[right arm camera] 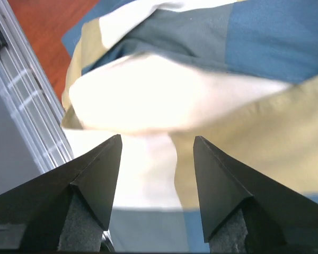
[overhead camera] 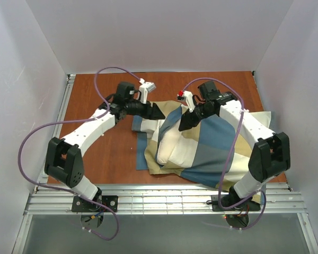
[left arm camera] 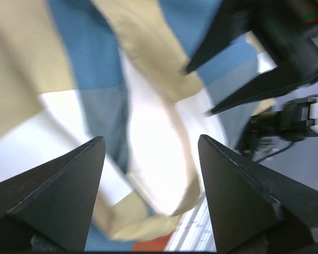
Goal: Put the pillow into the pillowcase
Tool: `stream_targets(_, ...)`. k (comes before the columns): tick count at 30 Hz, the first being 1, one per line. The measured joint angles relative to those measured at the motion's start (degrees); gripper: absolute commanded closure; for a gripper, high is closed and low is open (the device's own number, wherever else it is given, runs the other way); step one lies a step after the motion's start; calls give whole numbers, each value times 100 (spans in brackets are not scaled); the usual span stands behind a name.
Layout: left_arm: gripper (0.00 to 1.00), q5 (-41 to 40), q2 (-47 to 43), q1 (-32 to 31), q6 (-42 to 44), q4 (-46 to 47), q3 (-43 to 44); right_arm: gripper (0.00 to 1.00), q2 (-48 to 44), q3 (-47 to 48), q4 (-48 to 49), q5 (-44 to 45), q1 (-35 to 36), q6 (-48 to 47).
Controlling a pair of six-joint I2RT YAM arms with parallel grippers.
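Left gripper (overhead camera: 158, 111) and right gripper (overhead camera: 186, 121) hover at the pillowcase's (overhead camera: 217, 143) 11 and 12 o'clock edge. With nothing pinned, the pillow (overhead camera: 172, 148), showing cream toward the cloth's 8 o'clock side, may slide out. Both sets of jaws stand partly open and empty, gripping no fabric.

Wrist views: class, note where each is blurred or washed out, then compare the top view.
Left wrist: pillowcase smeared by motion blur, white patches glaring, fingers sharp. Right wrist: pillow blown out to featureless white, pillowcase around it soft. Top view: evenly lit, crisp, no glare.
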Motion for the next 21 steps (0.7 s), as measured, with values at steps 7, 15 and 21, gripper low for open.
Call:
stream_targets(7, 30, -935, -603, 374, 1429, -857, -199, 51, -772, 208, -1032, 791, -660, -927)
stream_targets(15, 38, -911, 374, 417, 1759, -1270, -177, 60, -634, -1329, -1261, 1670, -2114, -1537)
stream_targets(21, 49, -1244, -581, -428, 2002, -1207, -710, 64, -400, -1257, -1316, 1609, -2055, -1526)
